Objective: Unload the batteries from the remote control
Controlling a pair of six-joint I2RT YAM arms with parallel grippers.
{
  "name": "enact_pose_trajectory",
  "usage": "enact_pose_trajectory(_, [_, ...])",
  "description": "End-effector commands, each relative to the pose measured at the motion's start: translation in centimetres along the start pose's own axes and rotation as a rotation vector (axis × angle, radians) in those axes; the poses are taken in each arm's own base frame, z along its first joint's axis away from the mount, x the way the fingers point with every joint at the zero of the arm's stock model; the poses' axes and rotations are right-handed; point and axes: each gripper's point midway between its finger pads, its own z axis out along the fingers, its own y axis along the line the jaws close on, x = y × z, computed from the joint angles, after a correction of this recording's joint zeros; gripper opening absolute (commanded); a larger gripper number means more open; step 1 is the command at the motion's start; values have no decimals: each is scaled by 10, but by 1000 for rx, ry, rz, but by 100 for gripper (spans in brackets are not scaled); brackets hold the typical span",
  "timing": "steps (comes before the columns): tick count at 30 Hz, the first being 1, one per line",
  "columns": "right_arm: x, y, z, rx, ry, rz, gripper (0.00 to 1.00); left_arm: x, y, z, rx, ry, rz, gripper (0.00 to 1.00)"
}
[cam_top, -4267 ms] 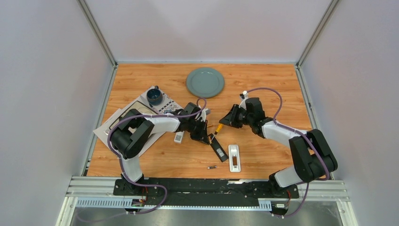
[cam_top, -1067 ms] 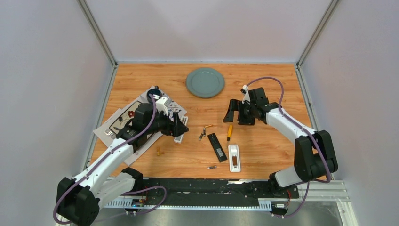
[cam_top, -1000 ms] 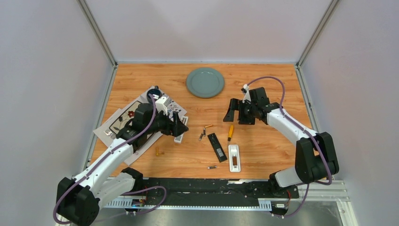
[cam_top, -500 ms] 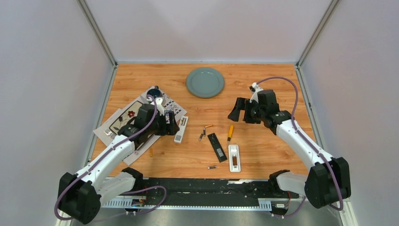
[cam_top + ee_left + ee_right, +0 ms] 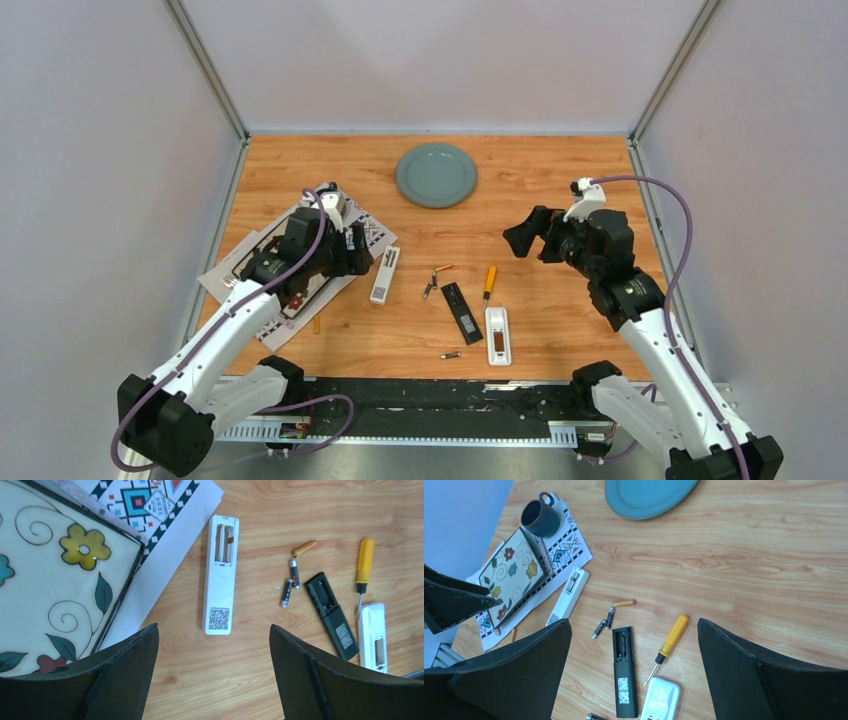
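Starting at your near edge, one dark battery (image 5: 451,354) lies alone on the tabletop (image 5: 560,180), just left of a white remote (image 5: 498,335). Beside that remote you have a black remote (image 5: 462,312), back up with its bay uncovered, and a screwdriver (image 5: 488,281) just beyond the white one. Left of the screwdriver, two dark batteries (image 5: 286,592) lie close together, with an orange battery (image 5: 443,268) just past them. A stray orange battery (image 5: 316,323) sits at the near edge of a patterned mat (image 5: 167,550). A second white remote (image 5: 383,275) lies back up, bay open, just beside the mat. Your left end effector (image 5: 358,252) hangs over the mat's edge near that remote, jaws wide and holding nothing. Your right end effector (image 5: 522,235) hangs above the right side of the tabletop, spread wide and empty too. On the mat sit a flowered tray (image 5: 50,580) and, behind it, a mug (image 5: 539,516). A plate (image 5: 436,175) lies farthest back.
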Motion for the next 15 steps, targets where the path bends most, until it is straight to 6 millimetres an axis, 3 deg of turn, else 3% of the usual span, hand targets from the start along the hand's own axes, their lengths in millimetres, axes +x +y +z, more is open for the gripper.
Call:
enact_pose_trajectory(1, [-21,-3,-12,37,-109,-21,100,-39,-12,-28,32,-125,37,88])
enact_pose_trajectory(10, [-52,11,-45,28,-227,-21,100,-85,-11,-74,2,-329,93,87])
enact_pose_trajectory(15, [-57,8,-51,44,-270,-17,100,-101,-12,-95,8,-436,133,88])
